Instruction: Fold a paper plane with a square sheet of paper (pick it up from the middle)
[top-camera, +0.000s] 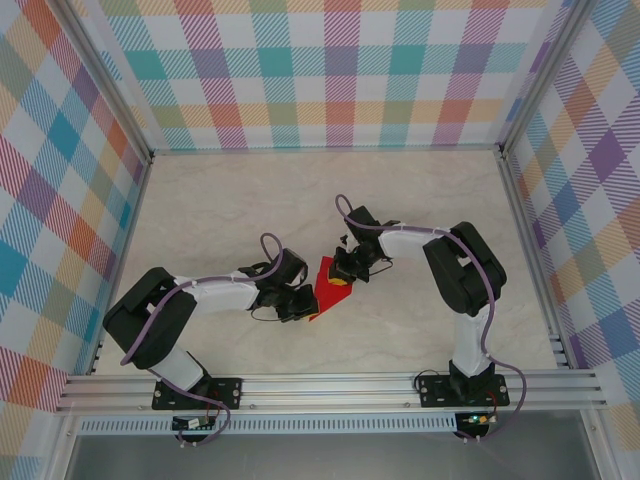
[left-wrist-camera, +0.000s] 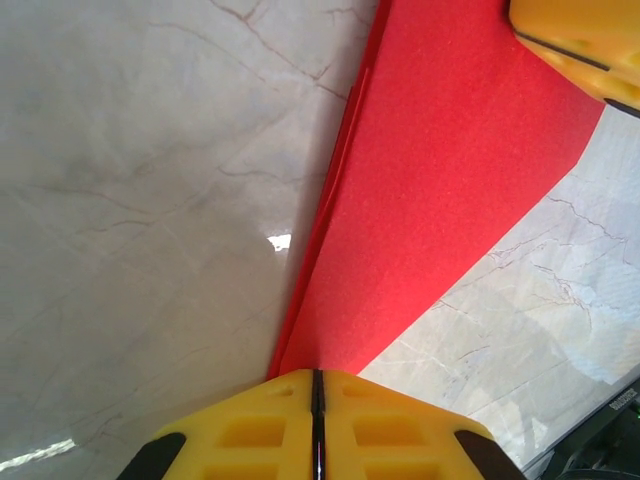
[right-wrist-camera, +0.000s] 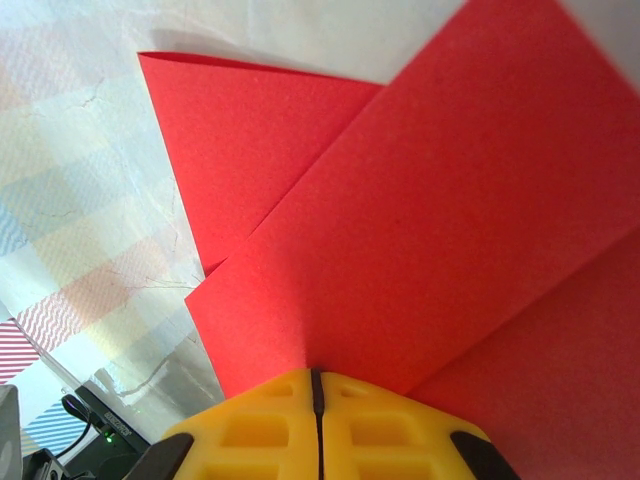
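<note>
two pairs of shut jaws are pressing down on the partly folded red paper (top-camera: 322, 275), which spans between them: left jaws at its narrow end, right jaws on a broad flap; keep pressure even so the crease stays straight

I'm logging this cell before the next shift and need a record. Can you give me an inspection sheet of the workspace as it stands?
Surface: pale marbled table.
Job's things: red paper, partly folded, layers overlapping.
Clutter: nothing seen.
Pincers: left pincer and right pincer, both shut and pressing down on the red paper.
Cables: purple cables looped along both arms.
Surroundings: plaid walls, metal frame.
</note>
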